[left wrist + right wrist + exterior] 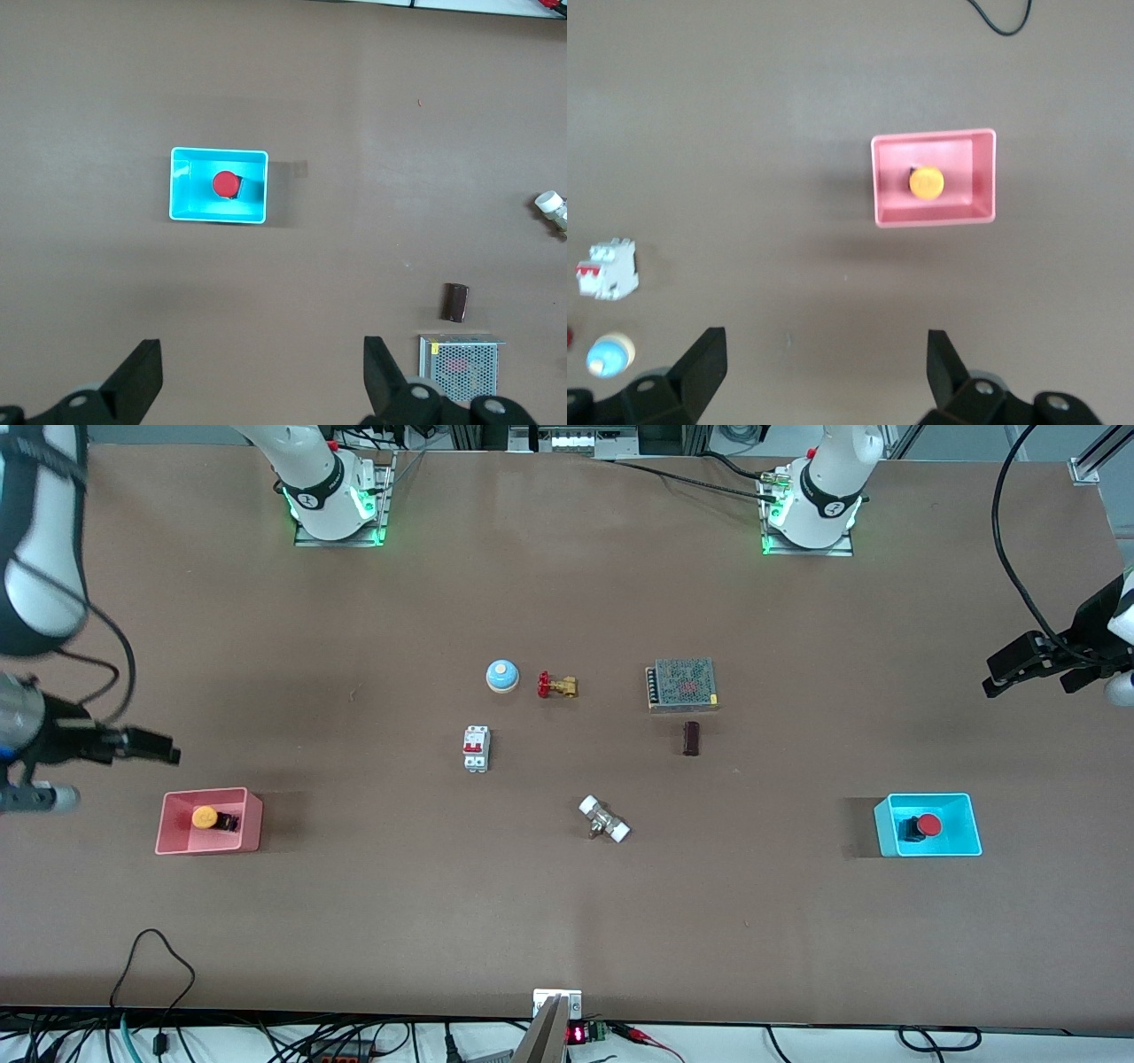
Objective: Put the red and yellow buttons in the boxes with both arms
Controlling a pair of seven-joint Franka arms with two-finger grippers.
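Observation:
The yellow button [205, 817] lies in the pink-red box [168, 825] toward the right arm's end of the table. The red button [928, 825] lies in the cyan box [964, 819] toward the left arm's end. My right gripper [168, 753] is open and empty, up in the air above the table just beside the pink-red box. My left gripper [994, 680] is open and empty, high above the table near the cyan box. The left wrist view shows the left gripper [261, 354], cyan box [186, 208] and red button [225, 184]. The right wrist view shows the right gripper [824, 347], pink-red box [886, 186] and yellow button [926, 182].
Mid-table lie a blue dome with a tan base [501, 676], a brass valve with a red handle [556, 685], a white circuit breaker [476, 747], a mesh-covered metal unit [681, 684], a dark small block [691, 738] and a white-ended fitting [604, 819].

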